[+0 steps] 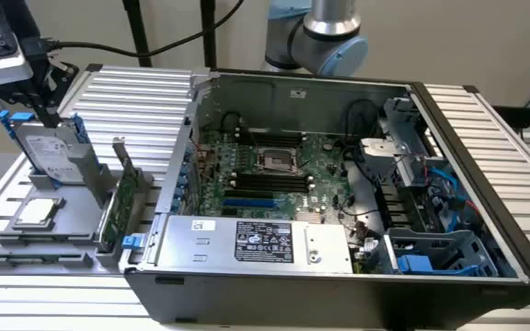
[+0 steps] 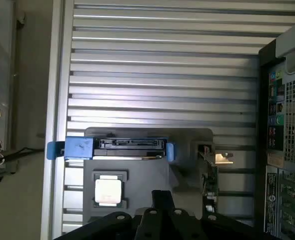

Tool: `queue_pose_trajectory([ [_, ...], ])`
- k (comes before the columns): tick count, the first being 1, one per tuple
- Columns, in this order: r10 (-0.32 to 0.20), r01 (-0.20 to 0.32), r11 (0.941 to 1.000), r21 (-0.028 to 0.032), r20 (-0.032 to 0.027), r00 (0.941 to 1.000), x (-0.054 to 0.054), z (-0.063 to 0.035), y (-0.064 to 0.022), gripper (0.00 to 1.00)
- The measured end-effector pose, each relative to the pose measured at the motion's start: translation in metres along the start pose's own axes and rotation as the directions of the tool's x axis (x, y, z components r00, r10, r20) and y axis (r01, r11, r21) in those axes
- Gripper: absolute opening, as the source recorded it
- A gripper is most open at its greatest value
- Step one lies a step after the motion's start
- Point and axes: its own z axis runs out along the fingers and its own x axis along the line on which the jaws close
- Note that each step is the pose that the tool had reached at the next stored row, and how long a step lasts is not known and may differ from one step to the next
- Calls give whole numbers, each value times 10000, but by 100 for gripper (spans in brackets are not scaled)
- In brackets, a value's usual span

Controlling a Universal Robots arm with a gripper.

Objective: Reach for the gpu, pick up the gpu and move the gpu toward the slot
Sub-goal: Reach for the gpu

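Green and thin, the gpu [image 1: 121, 200] is standing on edge in the grey holder [image 1: 79, 189], just on the case side of the hard drive [image 1: 55, 157], with its silver bracket rising at one end. The gripper [image 1: 49, 117] is hanging directly above the hard drive's top edge, with its jaws pressed together and nothing between them. It is not touching the card.

By the look of it, the reach is the step in hand and nothing is being lifted yet. That reach is calling for a sideways shift from over the hard drive toward the computer case [image 1: 320, 296], until the jaws are sitting over the card's upper edge. They would also have to be parting wide enough to straddle the board.

Room is looking tight low down. The card is sitting between the hard drive and the case's side wall, with the narrower gap on the side away from the hard drive. Above the hard drive and the card, the air is lying open. The case is lying open-topped, with its motherboard [image 1: 275, 172] facing up, beyond the card from the hard drive.
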Motion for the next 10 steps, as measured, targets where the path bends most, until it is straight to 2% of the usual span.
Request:
queue_pose_trajectory([
  [10, 0, 0, 10000, 0, 0, 10000, 0, 0, 0, 11],
])
